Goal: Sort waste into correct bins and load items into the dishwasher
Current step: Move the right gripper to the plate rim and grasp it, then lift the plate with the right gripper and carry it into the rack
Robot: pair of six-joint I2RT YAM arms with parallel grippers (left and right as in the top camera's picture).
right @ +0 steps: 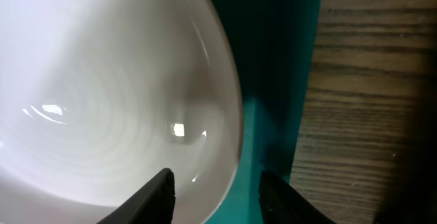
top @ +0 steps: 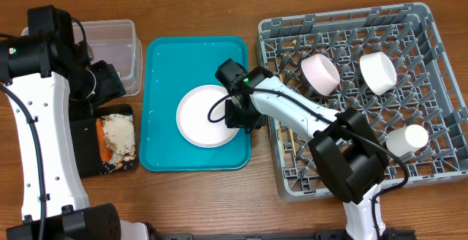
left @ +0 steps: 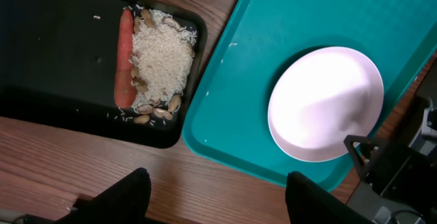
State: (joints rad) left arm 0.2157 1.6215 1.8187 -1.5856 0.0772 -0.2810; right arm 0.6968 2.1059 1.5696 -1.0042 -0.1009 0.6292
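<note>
One white plate (top: 201,115) sits on teal tray (top: 157,123); right gripper (right: 217,186) spread astride its right rim; left gripper (left: 218,197) spread, empty.

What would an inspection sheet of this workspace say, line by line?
Surface: brown wooden table, no spills seen.
Job's things: round white plate on the teal plastic serving tray; pale-pink bowl, white bowl and small white cup in the grey lattice dish rack; orange carrot, whitish grainy scrap and tan peanut shells in the shallow black tray; clear plastic tub, contents unclear.
Clutter: nothing seen.
Grippers: left gripper open above the table; right gripper open, fingers either side of the plate's rim.
Cables: black cable looped beside the right arm.
Surroundings: nothing seen.
</note>
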